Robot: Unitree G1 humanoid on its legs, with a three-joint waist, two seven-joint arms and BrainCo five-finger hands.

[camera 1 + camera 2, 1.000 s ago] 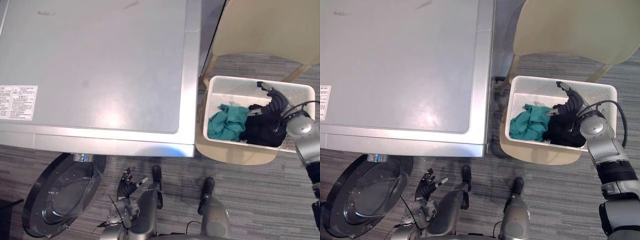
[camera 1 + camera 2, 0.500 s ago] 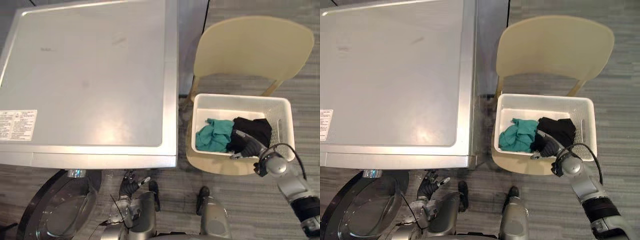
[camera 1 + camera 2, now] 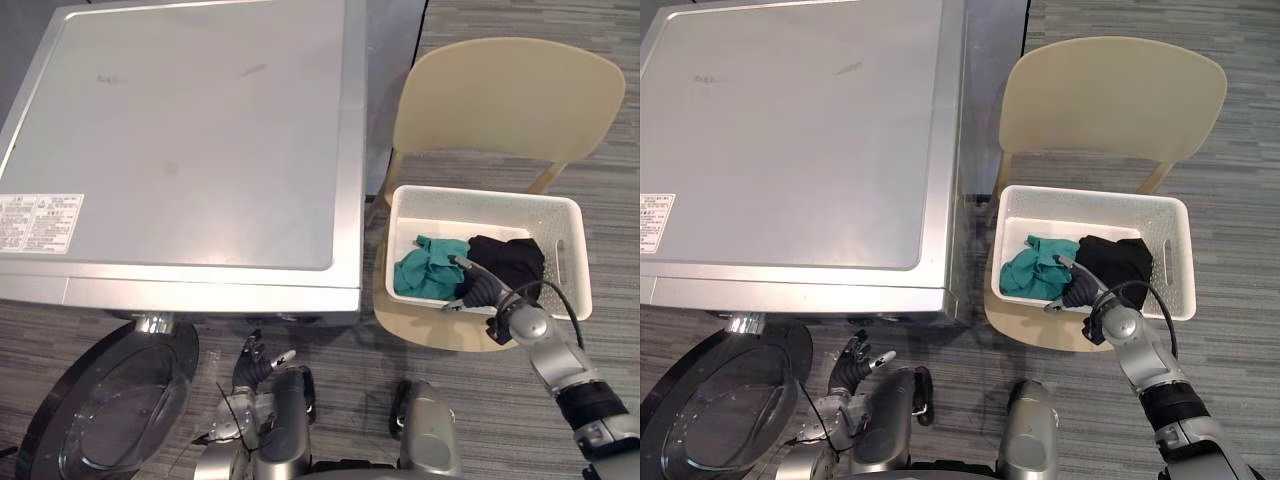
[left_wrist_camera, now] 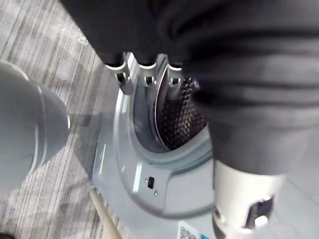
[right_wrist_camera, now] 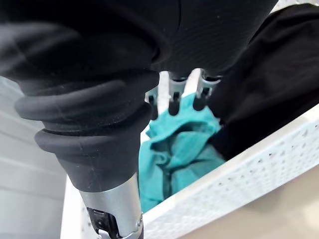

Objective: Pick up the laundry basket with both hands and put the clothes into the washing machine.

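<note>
The right hand is noted over the near wall of the laundry basket, fingers extended and apart, nothing clamped. Their tips are held just above the teal garment, and the black garment lies directly beside them. The basket is seated on a beige chair. The left hand is held low, fingers relaxed and empty, before the washing machine — its open door is just beside that hand, the drum ahead of the fingers.
</note>
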